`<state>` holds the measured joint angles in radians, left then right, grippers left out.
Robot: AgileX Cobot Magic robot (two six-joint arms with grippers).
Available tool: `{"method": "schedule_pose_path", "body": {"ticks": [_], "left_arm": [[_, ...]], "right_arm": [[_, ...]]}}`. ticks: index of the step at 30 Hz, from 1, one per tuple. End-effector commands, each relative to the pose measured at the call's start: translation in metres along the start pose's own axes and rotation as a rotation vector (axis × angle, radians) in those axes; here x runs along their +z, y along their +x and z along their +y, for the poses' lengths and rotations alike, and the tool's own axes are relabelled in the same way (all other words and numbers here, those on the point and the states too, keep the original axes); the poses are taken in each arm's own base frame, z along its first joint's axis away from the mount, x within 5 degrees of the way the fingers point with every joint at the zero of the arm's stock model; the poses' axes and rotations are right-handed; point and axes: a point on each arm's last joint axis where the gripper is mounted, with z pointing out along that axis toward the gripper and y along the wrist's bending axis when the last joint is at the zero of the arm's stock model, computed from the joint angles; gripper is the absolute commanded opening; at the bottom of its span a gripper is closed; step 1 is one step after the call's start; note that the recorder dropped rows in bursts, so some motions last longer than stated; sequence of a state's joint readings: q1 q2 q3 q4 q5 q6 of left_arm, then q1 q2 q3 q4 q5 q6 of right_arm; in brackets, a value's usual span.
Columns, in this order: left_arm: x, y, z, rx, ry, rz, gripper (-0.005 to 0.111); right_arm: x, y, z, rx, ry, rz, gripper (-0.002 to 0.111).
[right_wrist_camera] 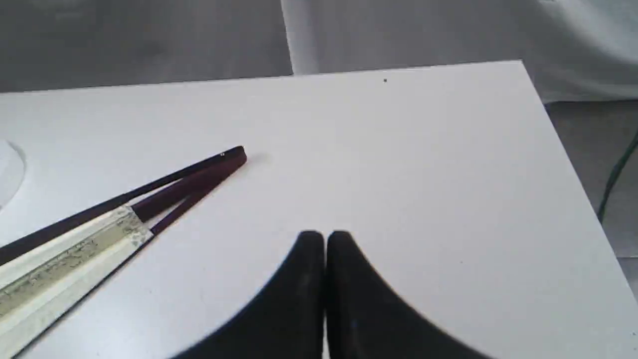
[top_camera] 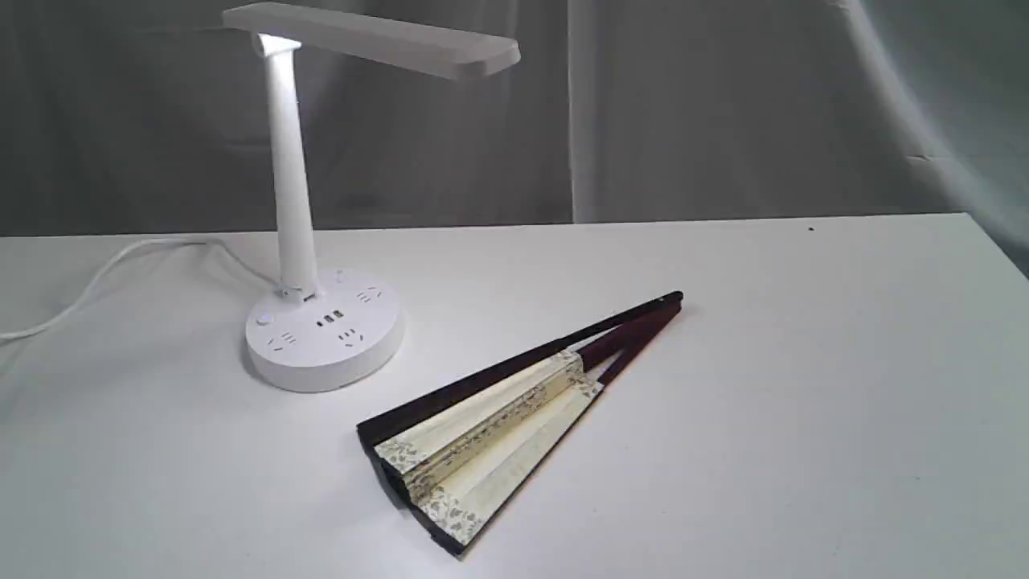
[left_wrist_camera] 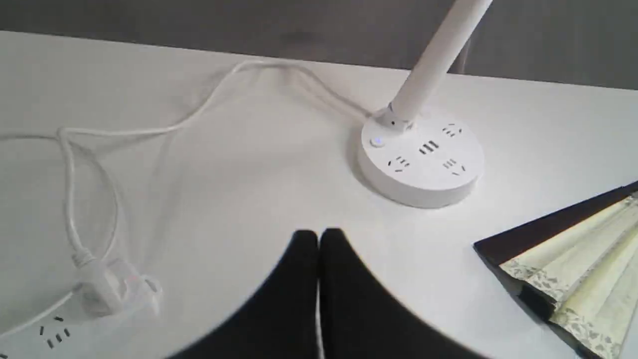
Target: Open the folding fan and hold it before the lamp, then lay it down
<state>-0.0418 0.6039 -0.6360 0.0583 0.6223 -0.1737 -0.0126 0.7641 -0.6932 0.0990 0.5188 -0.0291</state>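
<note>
The folding fan [top_camera: 498, 418] lies flat on the white table, only slightly spread, its dark maroon pivot end pointing to the back right and its cream leaf toward the front. Left of it stands the white lamp [top_camera: 321, 330], lit, with its bar head overhead. No arm shows in the exterior view. In the left wrist view my left gripper [left_wrist_camera: 318, 237] is shut with nothing in it, apart from the lamp [left_wrist_camera: 423, 159] and the fan [left_wrist_camera: 573, 264]. My right gripper [right_wrist_camera: 325, 238] is likewise shut and empty, high above the table, to the right of the fan [right_wrist_camera: 124, 214].
The lamp's white cord [left_wrist_camera: 149, 132] loops across the table to a plug [left_wrist_camera: 107, 289] in a power strip [left_wrist_camera: 30, 339]. Grey curtain hangs behind the table. The table's right edge [right_wrist_camera: 563, 144] lies close to the right gripper's side.
</note>
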Motion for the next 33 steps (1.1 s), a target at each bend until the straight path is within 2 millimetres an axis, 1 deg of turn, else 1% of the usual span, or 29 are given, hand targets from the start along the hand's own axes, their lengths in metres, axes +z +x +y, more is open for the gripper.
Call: {"method": "schedule_pose_path", "body": {"ticks": [1,8,9,12,14,16,19,21,24,26,28,30,33], "left_arm": [[0.02,-0.007,-0.001,-0.005,-0.001,0.006,0.0],[0.061,-0.006,-0.003,0.0,-0.01,0.106,0.001],[0.067,-0.005,-0.003,0.001,-0.012,0.122,0.001],[0.08,-0.002,-0.003,0.003,-0.017,0.165,0.001],[0.088,0.0,-0.003,0.001,-0.018,0.186,0.004],[0.095,0.002,-0.003,0.005,-0.021,0.212,0.009],[0.107,0.007,-0.004,-0.015,-0.017,0.251,0.021],[0.113,0.008,-0.006,-0.05,-0.004,0.262,0.029],[0.123,0.013,-0.009,-0.039,0.031,0.293,0.041],[0.129,0.017,-0.012,-0.082,0.058,0.331,0.045],[0.136,0.021,-0.015,-0.104,0.08,0.364,0.046],[0.142,0.024,-0.018,-0.089,0.113,0.412,0.046],[0.15,0.02,-0.022,-0.062,0.148,0.497,0.046]], "right_arm": [[0.017,0.0,0.0,-0.045,-0.001,0.046,0.0],[0.046,0.005,0.005,-0.087,-0.079,0.131,0.0],[0.049,0.005,0.007,-0.096,-0.103,0.135,0.002],[0.059,0.006,0.01,-0.115,-0.149,0.15,0.01],[0.066,0.008,0.012,-0.133,-0.171,0.167,0.02],[0.074,0.011,0.012,-0.15,-0.18,0.189,0.028],[0.085,0.014,0.01,-0.138,-0.173,0.216,0.034],[0.092,0.015,0.01,-0.133,-0.178,0.243,0.035],[0.102,0.013,0.011,-0.131,-0.194,0.286,0.035],[0.107,0.012,0.011,-0.129,-0.192,0.295,0.035],[0.113,0.015,0.01,-0.128,-0.192,0.315,0.035],[0.118,0.019,0.01,-0.124,-0.194,0.34,0.034],[0.123,0.023,0.01,-0.121,-0.202,0.375,0.033]]}}
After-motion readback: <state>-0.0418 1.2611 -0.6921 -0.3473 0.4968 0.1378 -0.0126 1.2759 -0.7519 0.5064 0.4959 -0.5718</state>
